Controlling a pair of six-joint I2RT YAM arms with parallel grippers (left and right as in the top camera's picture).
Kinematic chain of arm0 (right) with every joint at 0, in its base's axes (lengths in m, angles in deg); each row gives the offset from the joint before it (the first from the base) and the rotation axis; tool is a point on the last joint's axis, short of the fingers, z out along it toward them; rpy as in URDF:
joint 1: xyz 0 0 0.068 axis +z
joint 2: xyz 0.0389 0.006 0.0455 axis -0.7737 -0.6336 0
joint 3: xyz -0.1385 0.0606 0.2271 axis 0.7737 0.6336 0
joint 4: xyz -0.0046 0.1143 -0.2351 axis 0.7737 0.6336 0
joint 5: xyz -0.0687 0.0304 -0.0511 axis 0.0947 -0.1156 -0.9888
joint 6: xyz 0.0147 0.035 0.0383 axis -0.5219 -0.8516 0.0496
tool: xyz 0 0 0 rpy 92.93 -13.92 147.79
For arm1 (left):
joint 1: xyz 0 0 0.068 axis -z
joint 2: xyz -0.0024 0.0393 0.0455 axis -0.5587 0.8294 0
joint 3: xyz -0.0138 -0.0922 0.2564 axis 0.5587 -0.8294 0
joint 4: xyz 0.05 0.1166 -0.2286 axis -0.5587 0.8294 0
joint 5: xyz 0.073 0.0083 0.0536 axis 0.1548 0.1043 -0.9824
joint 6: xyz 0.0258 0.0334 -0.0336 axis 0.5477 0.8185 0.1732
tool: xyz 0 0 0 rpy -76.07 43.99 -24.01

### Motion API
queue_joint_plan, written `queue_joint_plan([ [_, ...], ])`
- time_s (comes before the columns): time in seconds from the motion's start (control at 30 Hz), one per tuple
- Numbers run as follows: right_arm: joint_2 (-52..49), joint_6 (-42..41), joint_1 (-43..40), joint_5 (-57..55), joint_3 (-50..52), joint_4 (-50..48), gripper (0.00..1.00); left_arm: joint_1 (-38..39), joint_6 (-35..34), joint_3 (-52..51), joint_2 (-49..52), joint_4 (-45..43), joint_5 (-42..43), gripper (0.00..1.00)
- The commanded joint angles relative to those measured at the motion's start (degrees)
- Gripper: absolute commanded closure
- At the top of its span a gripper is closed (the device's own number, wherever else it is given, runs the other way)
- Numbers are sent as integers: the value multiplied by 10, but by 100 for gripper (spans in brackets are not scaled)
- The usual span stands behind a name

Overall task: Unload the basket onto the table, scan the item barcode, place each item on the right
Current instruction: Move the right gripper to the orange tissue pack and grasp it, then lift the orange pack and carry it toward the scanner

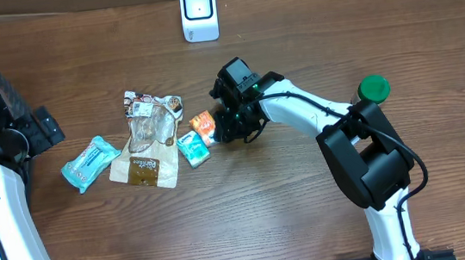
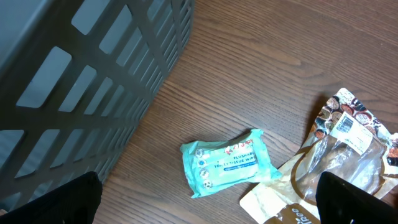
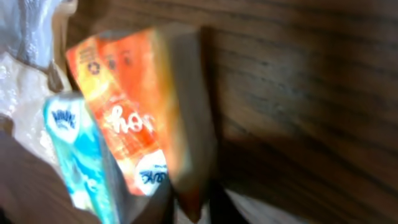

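Observation:
A small orange packet (image 1: 203,126) lies on the wooden table beside a small teal pack (image 1: 193,148). My right gripper (image 1: 225,127) is at the orange packet's right edge. In the right wrist view the orange packet (image 3: 134,118) shows left of centre, blurred, and its lower edge sits pinched between the shut jaws of the gripper (image 3: 193,208). The white barcode scanner (image 1: 198,12) stands at the back of the table, well apart from the packet. My left gripper (image 1: 38,129) hangs open at the far left, its dark fingertips (image 2: 56,202) wide apart by the basket's edge.
A brown-and-clear pouch (image 1: 149,139) and a teal wipes pack (image 1: 90,162) lie left of the orange packet; the wipes pack (image 2: 227,162) and pouch (image 2: 348,155) also show in the left wrist view. A grey mesh basket (image 2: 74,81) stands at the far left.

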Motion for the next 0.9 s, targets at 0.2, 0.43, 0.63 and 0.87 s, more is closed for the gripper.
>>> queue_joint_plan([
  [0.2, 32, 54, -60, 124, 6, 61, 96, -7, -4, 2, -7, -2, -8, 0],
  [0.43, 58, 111, -124, 207, 6, 126, 96, -7, -4, 2, -7, -2, -8, 0],
  [0.63, 58, 123, -128, 221, 6, 142, 96, -7, -4, 2, -7, -2, -8, 1],
  [0.87, 58, 156, -133, 492, 6, 133, 96, -7, -4, 2, -7, -2, -8, 0],
])
